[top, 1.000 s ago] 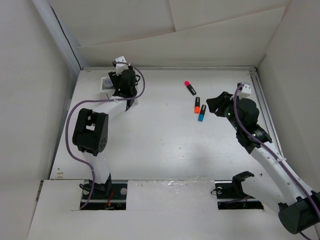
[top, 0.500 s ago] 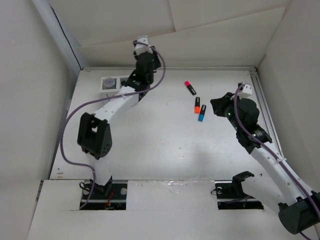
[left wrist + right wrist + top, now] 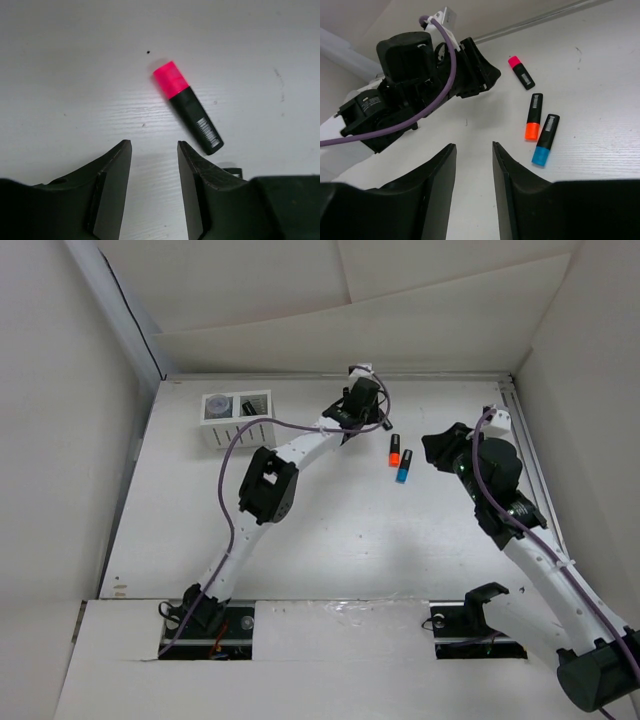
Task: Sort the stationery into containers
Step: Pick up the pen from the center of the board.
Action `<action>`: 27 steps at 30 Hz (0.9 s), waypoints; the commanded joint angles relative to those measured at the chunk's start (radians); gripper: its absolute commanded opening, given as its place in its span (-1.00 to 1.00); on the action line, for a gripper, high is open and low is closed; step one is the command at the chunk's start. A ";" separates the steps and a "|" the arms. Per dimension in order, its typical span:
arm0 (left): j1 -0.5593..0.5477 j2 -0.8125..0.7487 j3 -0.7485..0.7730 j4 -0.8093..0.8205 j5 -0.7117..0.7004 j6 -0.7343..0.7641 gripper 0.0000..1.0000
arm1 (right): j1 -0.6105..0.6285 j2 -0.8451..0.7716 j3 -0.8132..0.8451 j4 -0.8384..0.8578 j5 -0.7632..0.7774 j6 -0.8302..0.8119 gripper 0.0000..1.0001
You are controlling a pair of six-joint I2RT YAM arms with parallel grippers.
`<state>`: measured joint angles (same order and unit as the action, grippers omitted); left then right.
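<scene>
Pink-capped black highlighter (image 3: 187,114), orange-capped black highlighter (image 3: 534,116), blue-capped black highlighter (image 3: 545,139); white slotted box (image 3: 232,435)

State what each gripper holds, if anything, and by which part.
Nothing is held. The left gripper, jaws open, hovers by the pink highlighter; the right gripper, jaws open, is empty.

Three loose highlighters (image 3: 533,116), one roll (image 3: 217,407), one box (image 3: 236,432)

Highlighters (image 3: 534,116) flat; box (image 3: 240,435) seemingly part-filled.
</scene>
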<state>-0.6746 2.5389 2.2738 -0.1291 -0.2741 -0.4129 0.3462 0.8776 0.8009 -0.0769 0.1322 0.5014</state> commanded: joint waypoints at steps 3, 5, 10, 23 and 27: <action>-0.017 -0.025 0.027 0.029 0.075 -0.050 -0.19 | -0.016 0.012 -0.002 0.019 0.006 0.000 -0.17; -0.040 -0.061 -0.043 0.052 0.058 -0.011 -0.15 | -0.016 0.012 -0.002 0.019 0.006 0.000 -0.15; -0.114 -0.117 -0.166 0.103 0.056 0.022 0.01 | -0.016 0.012 -0.002 0.019 -0.005 0.009 -0.15; -0.134 -0.014 -0.048 0.052 0.056 0.033 0.04 | -0.016 -0.008 -0.002 0.019 -0.005 0.009 -0.12; -0.134 0.009 -0.023 0.043 0.038 0.042 0.04 | -0.016 -0.008 -0.002 0.019 -0.005 0.009 -0.12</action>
<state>-0.8085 2.5343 2.2005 -0.0925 -0.2131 -0.3904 0.3344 0.8886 0.8009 -0.0803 0.1310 0.5022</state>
